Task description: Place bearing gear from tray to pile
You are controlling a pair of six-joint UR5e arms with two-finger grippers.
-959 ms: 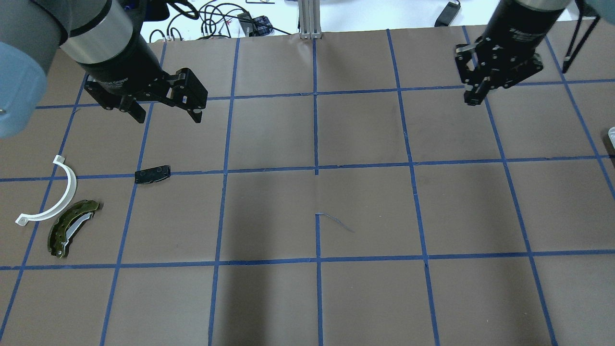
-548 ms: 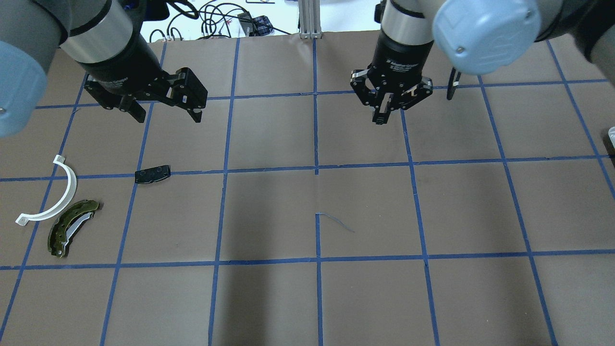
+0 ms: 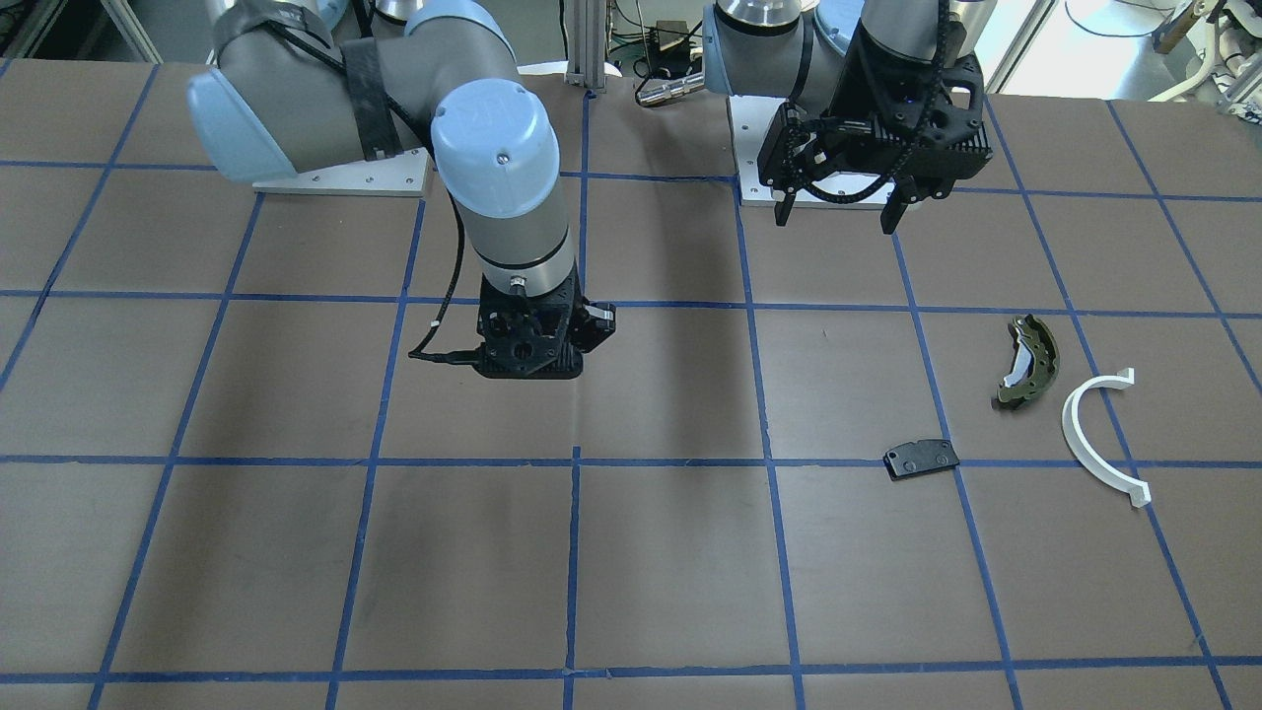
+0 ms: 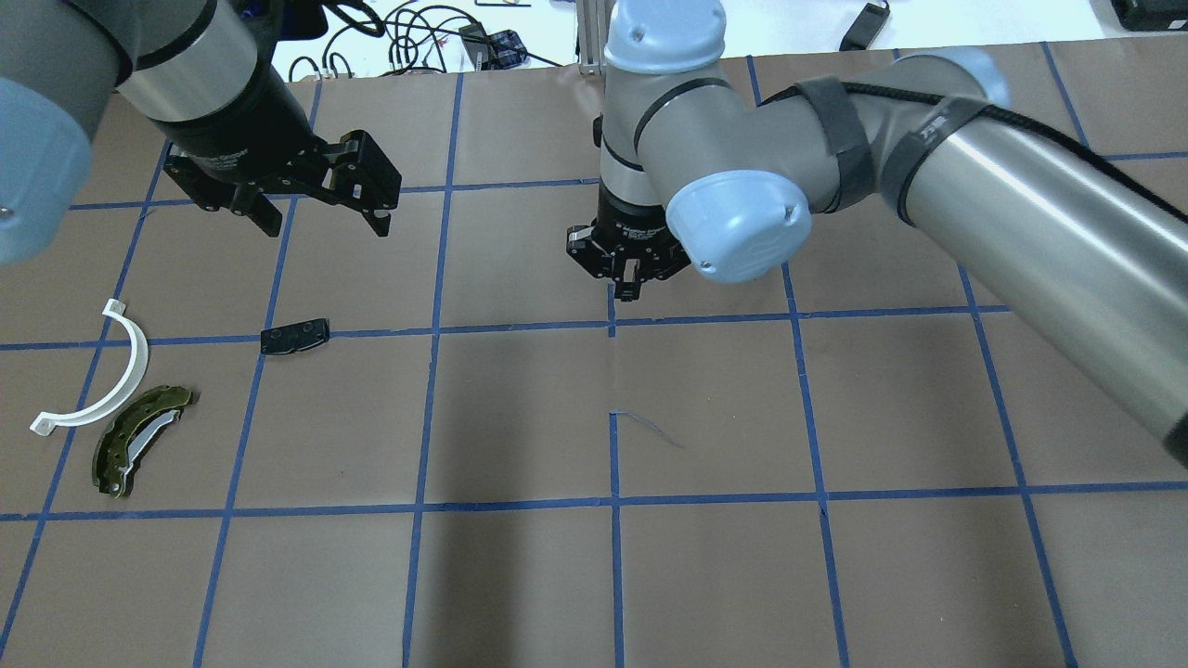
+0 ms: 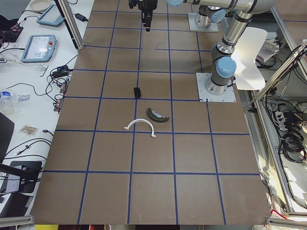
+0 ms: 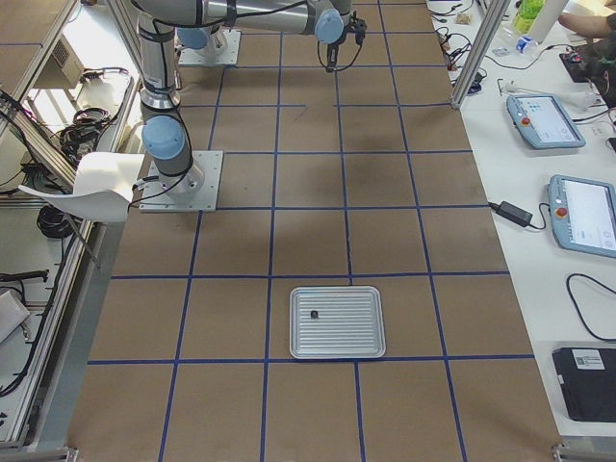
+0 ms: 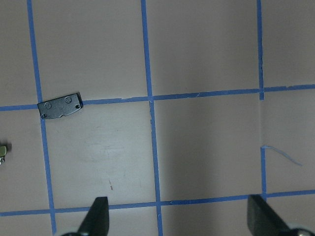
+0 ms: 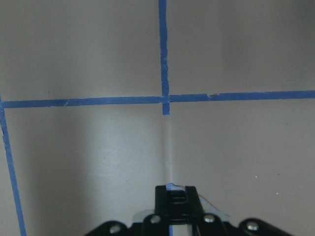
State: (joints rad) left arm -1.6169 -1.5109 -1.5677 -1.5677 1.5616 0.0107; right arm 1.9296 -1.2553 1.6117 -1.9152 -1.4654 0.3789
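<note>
Taking in first the table (image 4: 520, 575), papered brown and gridded with blue tape (image 4: 613, 501), with the black pad (image 4: 294, 337) lying flat on a tape line toward the robot-left end and serving as marker for all else. Finding the right arm (image 4: 1021, 204) stretched across the table, elbow well to the right of the pad. Finding the left arm (image 4: 195, 83) standing on the robot's side of the pad. Placing the ribbed metal tray (image 6: 351, 327) at the opposite end of the table from the pad, visible only in the exterior right view. Noting the left gripper (image 4: 328, 229) hung above the table just short of the pad, jaws spread wide with nothing between. Noting the right gripper (image 4: 629, 289) pointed down well to the right of the pad, fingers pressed together; unable to tell whether anything sits pinched there. Spotting the white half-ring (image 4: 142, 357) left of the pad and apart from it, and the olive-green shoe (image 4: 130, 436) just beside that ring, left of the pad and nearer the robot. Ending with a small dark part (image 6: 315, 314) on the tray, far from the pad, too small to tell whether the bearing gear.
</note>
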